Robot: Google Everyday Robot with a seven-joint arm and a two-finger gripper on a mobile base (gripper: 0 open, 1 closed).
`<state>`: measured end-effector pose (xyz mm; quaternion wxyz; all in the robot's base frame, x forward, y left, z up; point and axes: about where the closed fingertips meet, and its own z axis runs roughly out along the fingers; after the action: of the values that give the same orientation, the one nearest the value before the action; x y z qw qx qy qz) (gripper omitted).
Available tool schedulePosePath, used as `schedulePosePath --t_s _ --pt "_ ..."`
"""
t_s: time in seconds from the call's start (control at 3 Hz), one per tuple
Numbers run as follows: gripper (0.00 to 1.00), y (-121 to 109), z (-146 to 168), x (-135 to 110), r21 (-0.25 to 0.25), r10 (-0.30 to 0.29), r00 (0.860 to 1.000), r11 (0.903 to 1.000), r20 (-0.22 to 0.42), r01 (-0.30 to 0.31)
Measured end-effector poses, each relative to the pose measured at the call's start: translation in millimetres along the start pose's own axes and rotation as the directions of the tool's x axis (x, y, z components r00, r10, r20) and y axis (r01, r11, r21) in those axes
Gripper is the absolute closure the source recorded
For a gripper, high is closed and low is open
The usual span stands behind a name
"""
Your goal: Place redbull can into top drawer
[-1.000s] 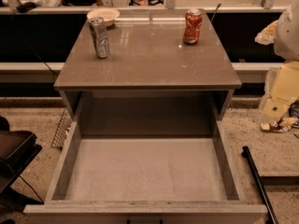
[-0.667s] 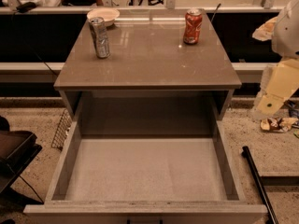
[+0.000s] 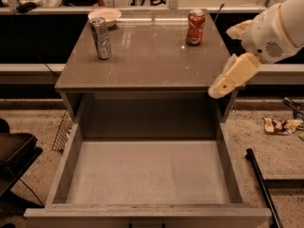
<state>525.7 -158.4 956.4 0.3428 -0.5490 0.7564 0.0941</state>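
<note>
The redbull can (image 3: 101, 38), slim and silver-grey, stands upright at the back left of the cabinet top (image 3: 147, 63). The top drawer (image 3: 142, 212) is pulled fully out below it, with a bare grey floor. My gripper (image 3: 224, 63) is at the right edge of the cabinet top, over its front right corner, far from the redbull can. It is open and empty, with one cream finger (image 3: 232, 75) pointing down-left and the other finger (image 3: 239, 29) higher up.
A red soda can (image 3: 195, 26) stands at the back right of the top, close to my gripper. A pale bowl (image 3: 104, 15) sits behind the redbull can. A black pole (image 3: 260, 184) and litter (image 3: 280, 125) lie on the floor at the right. A dark object (image 3: 14, 156) sits at the left.
My arm has moved left from beside the cabinet, so the gripper now reaches over the cabinet's right edge. The cans and drawer have not moved.
</note>
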Motion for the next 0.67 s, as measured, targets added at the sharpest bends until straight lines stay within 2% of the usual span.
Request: schedulePosePath --t_s 0.33,0.67 --pt "0.00 -21.9 51.6 -51.9 -0.018 0.076 0.927 0.9971 0.366 -0.074" --pt "0.00 -36.3 69.1 -89.6 -0.003 0.109 0.825 0.9916 0.555 -0.129"
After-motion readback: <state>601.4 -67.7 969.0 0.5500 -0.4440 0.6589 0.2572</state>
